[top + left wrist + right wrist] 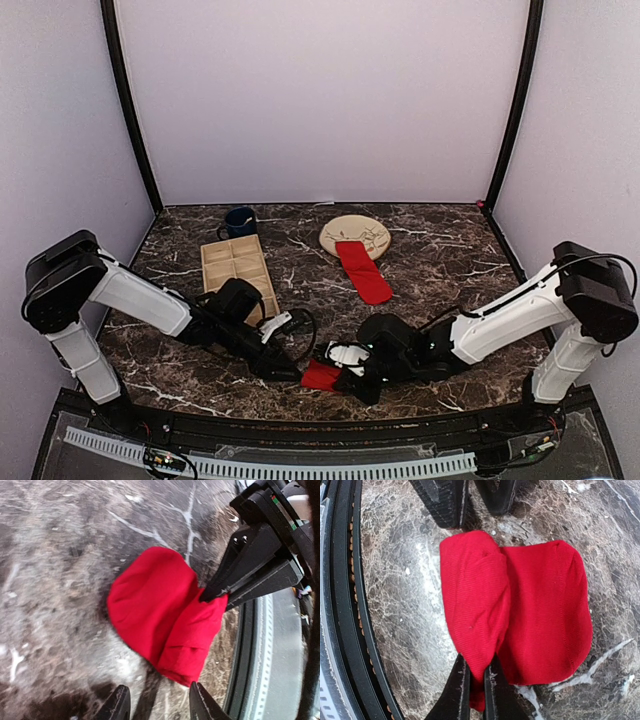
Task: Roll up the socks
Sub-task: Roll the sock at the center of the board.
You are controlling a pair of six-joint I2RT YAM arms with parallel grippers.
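One red sock [321, 376] lies folded into a thick bundle near the table's front edge, between both grippers. My right gripper [476, 685] is shut on the bundle's rolled fold [472, 605], pinching red fabric between its fingers [235, 587]. My left gripper [157, 704] stands open just short of the bundle [160, 610], with nothing between its fingertips [445, 500]. The other red sock [363, 271] lies flat farther back, its top end resting on the beige plate [372, 228].
A beige compartment tray [237, 266] sits at back left with a dark blue mug [240, 221] behind it. The black front rail [340, 605] runs close beside the bundle. Dark frame posts [135, 110] stand at the back corners.
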